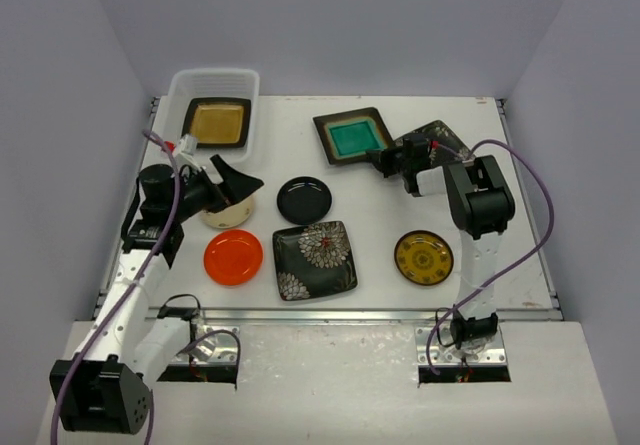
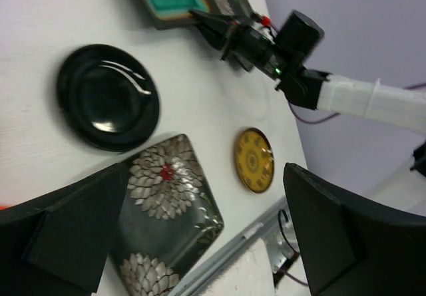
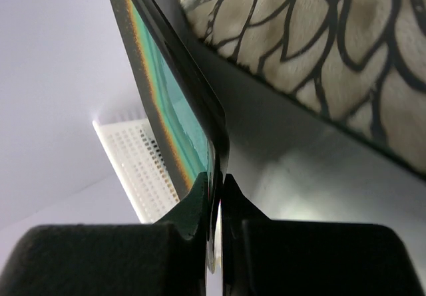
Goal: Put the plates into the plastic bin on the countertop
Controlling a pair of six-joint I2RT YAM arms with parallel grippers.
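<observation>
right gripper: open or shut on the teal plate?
Shut on it. In the wrist view the right gripper pinches the teal plate by its rim, fingertips pressed to both faces.

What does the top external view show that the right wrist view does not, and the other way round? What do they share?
Only the top external view: the amber plate in the plastic bin, the orange plate, black plate and yellow plate on the countertop, and the open left gripper.
Only the right wrist view: close up, the teal plate has its rim pinched between the fingers of the right gripper.
Both: the plastic bin, the teal plate, the right gripper at its edge, and the floral plate beside it.
</observation>
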